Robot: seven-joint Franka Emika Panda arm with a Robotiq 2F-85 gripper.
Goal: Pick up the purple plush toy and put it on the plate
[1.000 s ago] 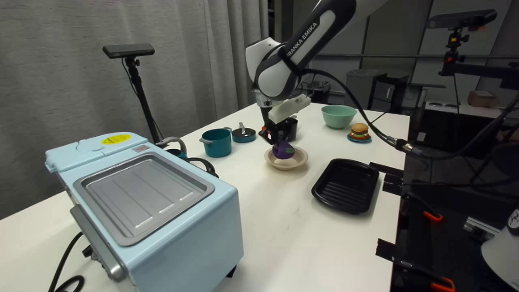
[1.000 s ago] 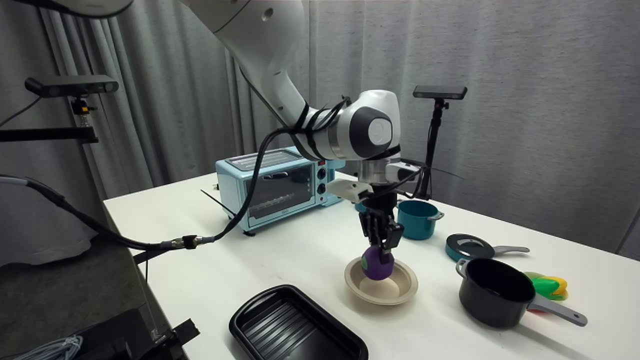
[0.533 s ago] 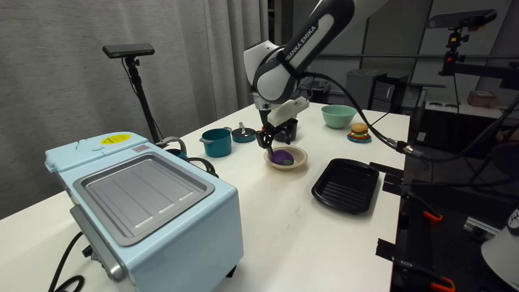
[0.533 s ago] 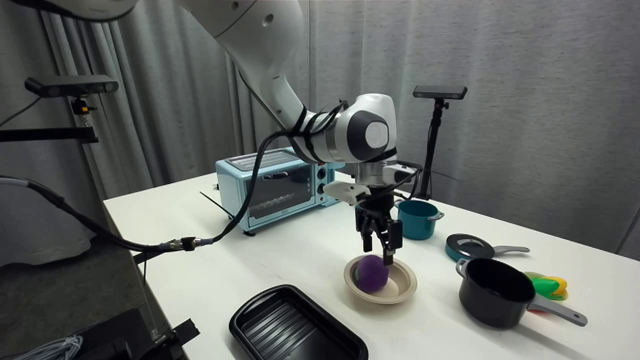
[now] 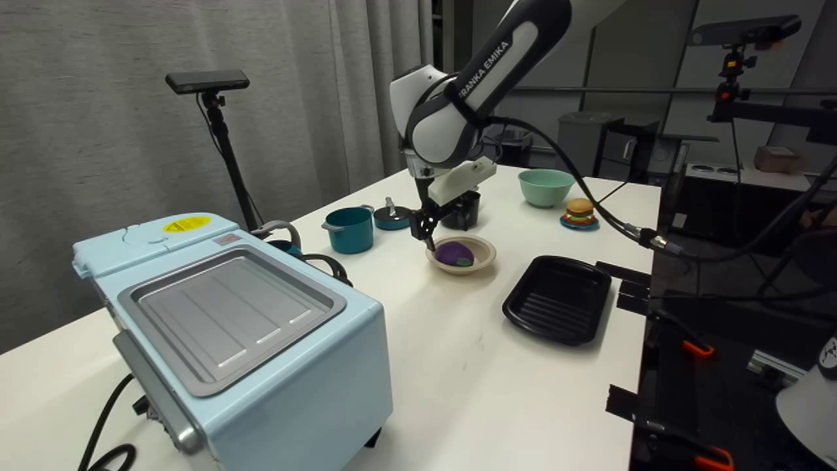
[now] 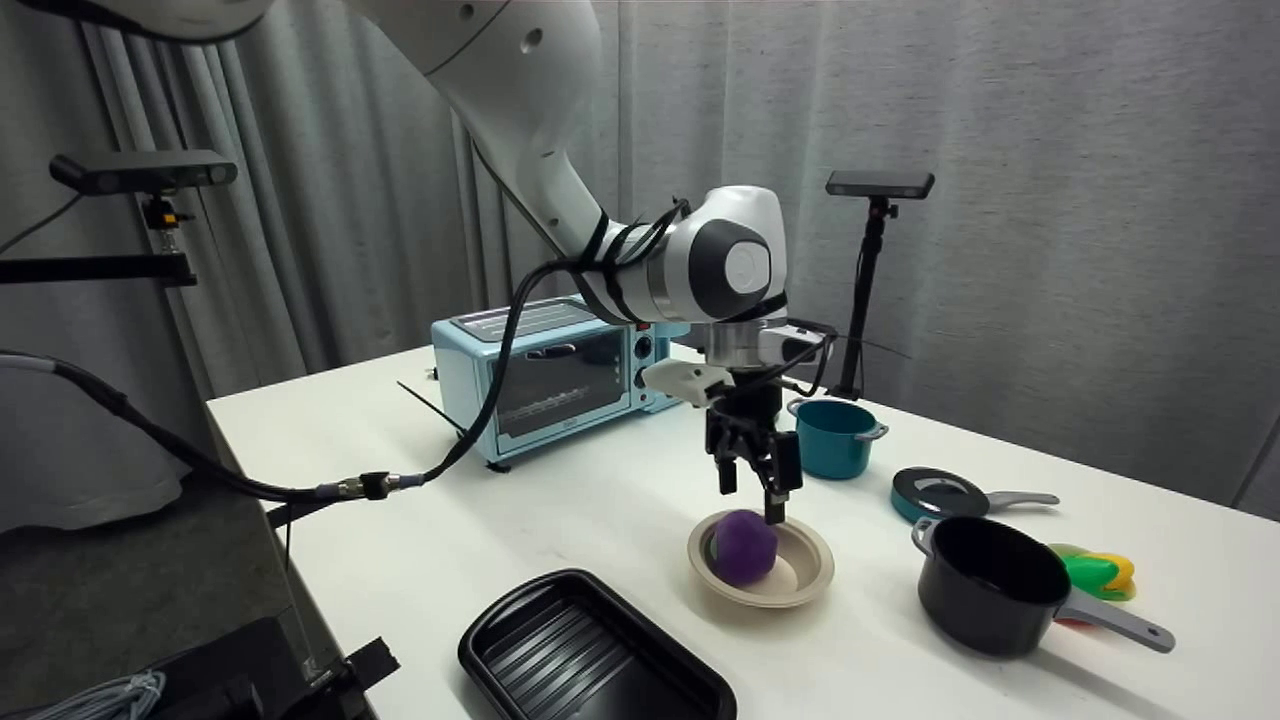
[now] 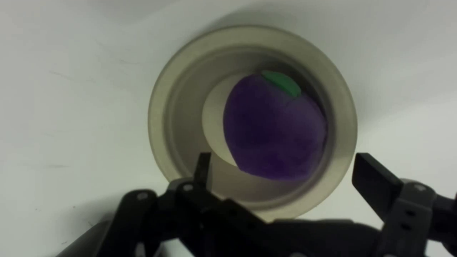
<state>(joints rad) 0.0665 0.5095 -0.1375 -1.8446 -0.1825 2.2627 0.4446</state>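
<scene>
The purple plush toy point(image 7: 275, 132), with a green leaf patch, rests inside the plate point(image 7: 159, 114), off to one side against its inner wall. Both exterior views show the toy point(image 5: 454, 254) point(image 6: 745, 548) sitting in the round beige plate point(image 5: 488, 256) point(image 6: 822, 572) on the white table. My gripper point(image 7: 283, 162) is open just above, its fingers spread wide with nothing held between them. In an exterior view the gripper point(image 6: 752, 497) hangs over the plate's far side, one fingertip close beside the toy; whether they touch I cannot tell.
A black ridged tray point(image 6: 600, 650) lies near the plate. A black pot point(image 6: 985, 590), a teal pot point(image 5: 350, 232) and a teal pan point(image 6: 940, 495) stand around it. Farther off are a green bowl point(image 5: 546, 188), a burger toy point(image 5: 579, 212) and a blue toaster oven point(image 5: 294, 405).
One second ago the gripper was shut on the toy above the plate. It has opened and the toy has settled into the plate. The gripper has shifted slightly left in both exterior views.
</scene>
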